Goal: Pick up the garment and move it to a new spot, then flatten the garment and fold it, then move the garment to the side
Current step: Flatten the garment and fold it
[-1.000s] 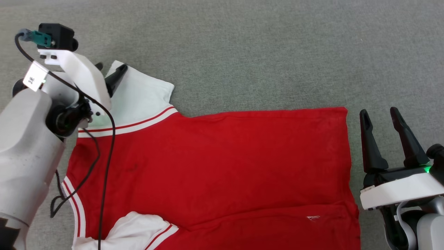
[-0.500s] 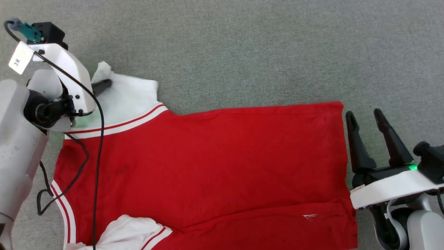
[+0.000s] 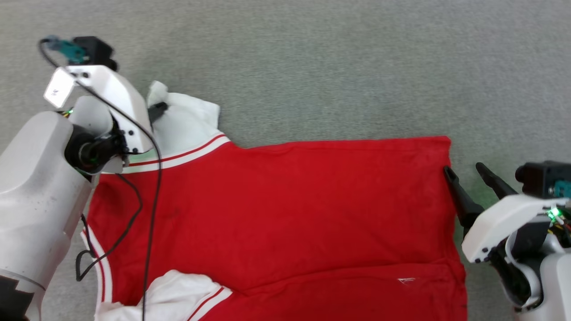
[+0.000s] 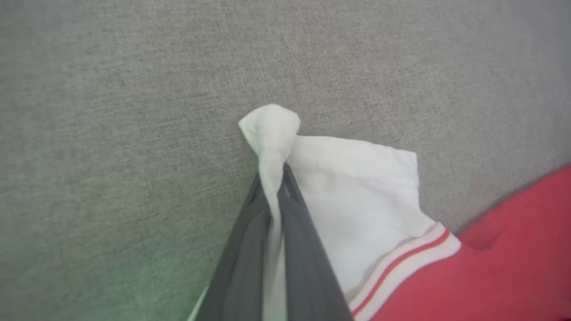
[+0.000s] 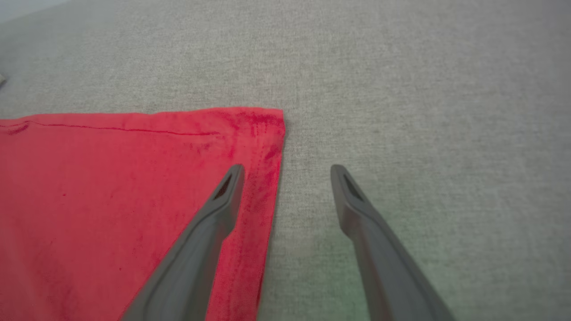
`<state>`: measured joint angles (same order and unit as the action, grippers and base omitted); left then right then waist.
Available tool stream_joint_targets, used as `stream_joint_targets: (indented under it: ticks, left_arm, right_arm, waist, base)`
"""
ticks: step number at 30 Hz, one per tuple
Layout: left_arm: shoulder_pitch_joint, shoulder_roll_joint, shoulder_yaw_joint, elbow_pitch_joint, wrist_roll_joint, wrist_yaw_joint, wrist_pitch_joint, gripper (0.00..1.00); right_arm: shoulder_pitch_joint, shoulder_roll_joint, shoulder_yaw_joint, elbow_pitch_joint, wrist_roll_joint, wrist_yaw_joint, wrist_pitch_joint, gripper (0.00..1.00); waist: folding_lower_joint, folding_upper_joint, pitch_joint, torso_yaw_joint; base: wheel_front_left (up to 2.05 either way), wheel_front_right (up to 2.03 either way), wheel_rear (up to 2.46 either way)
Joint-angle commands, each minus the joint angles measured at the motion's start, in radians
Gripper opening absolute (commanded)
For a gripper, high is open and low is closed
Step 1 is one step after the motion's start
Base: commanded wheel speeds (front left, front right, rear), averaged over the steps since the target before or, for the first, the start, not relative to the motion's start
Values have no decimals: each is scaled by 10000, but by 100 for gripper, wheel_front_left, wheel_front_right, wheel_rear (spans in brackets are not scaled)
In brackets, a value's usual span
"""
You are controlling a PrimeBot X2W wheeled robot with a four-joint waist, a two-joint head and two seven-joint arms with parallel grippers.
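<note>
Snapped shut since a second ago, left claw (image 4: 273, 178) pinching the white sleeve (image 3: 187, 120) corner at ten o'clock; right claw (image 3: 463, 168) wide open, empty, astride the hem of the shirt (image 3: 276, 209), spread on carpet (image 3: 312, 67), at three o'clock; flattening, likely; next: close right, pull taut.

Head overhead; wrists seemingly near garment (image 3: 276, 209) edges.

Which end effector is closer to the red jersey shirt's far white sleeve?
Left. The left end effector is shut on that white sleeve; the right end effector is open at the opposite hem of the red jersey shirt.
</note>
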<state>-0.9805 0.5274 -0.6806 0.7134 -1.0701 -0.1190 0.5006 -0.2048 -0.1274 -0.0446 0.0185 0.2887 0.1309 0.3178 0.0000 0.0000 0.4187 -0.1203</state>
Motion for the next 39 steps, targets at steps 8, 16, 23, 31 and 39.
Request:
stream_joint_targets:
  ticks: [8,16,23,31,39]
  left_arm:
    - [-35,-5,78,-1364,238,248,-623,0]
    - [359,78,38,-2737,282,527,-804,0]
    - [723,274,109,-3295,213,644,-898,0]
    - [1224,501,299,-3433,255,769,-1534,0]
    - [2777,951,552,-4141,31,1242,-2246,0]
  right_arm:
    - [-1317,-1025,519,390,408,-4,2588,100]
    - [-2112,-1643,1103,1610,946,-4,5096,100]
    - [-1989,-1602,1286,2042,1376,-3,6624,0]
    - [-2286,-1623,566,877,1179,-4,5548,0]
    - [-1002,-1316,-31,-24,978,-4,4997,0]
  waist:
    - [0,0,-154,712]
    - [0,0,-24,1198]
    - [0,0,35,1404]
    - [0,0,-535,1506]
    - [0,0,-1608,1619]
  base:
    - [0,0,0]
    - [0,0,0]
    - [0,0,0]
    - [0,0,0]
    - [0,0,0]
